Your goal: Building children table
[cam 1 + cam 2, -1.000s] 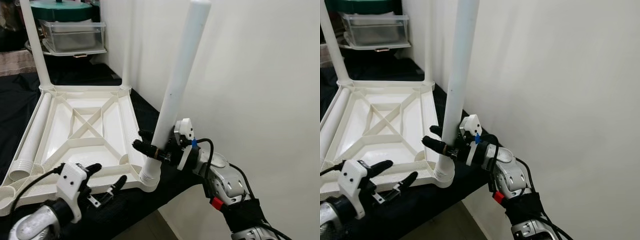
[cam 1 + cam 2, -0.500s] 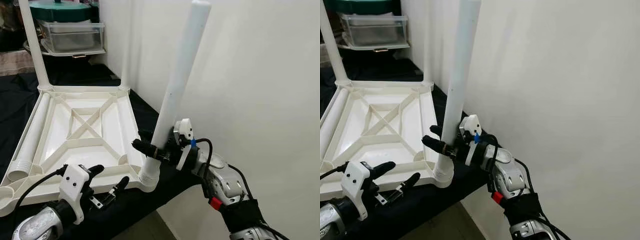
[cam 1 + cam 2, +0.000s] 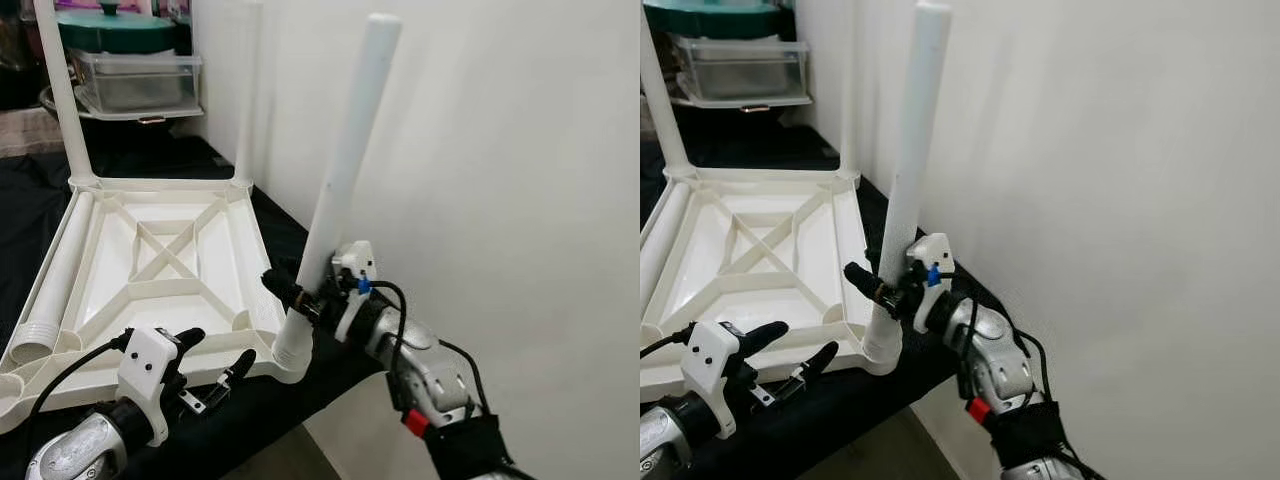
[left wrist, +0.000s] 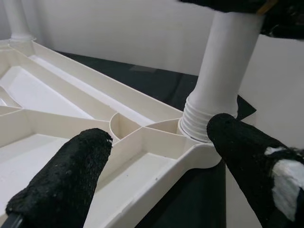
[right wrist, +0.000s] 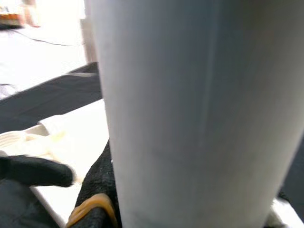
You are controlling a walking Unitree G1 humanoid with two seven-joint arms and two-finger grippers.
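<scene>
A white plastic tabletop (image 3: 160, 270) lies upside down on a black cloth. Two white legs (image 3: 60, 90) (image 3: 245, 100) stand upright in its far corners. A third leg (image 3: 55, 285) lies loose along its left side. My right gripper (image 3: 290, 292) is shut on a fourth leg (image 3: 340, 200) low on its shaft; the leg leans slightly right. Its threaded end (image 4: 209, 118) sits in the near right corner socket. My left gripper (image 3: 218, 347) is open just in front of that corner, its fingers (image 4: 61, 185) apart and holding nothing.
A white wall (image 3: 500, 150) runs close along the right of the tabletop. At the back stands a clear plastic box (image 3: 135, 75) with a green lid. The black cloth (image 3: 30, 180) ends at a front edge just below the near corner.
The view has shifted slightly. My right wrist has moved a little left, and the held leg stands a bit more upright. The left gripper stays open in about the same place.
</scene>
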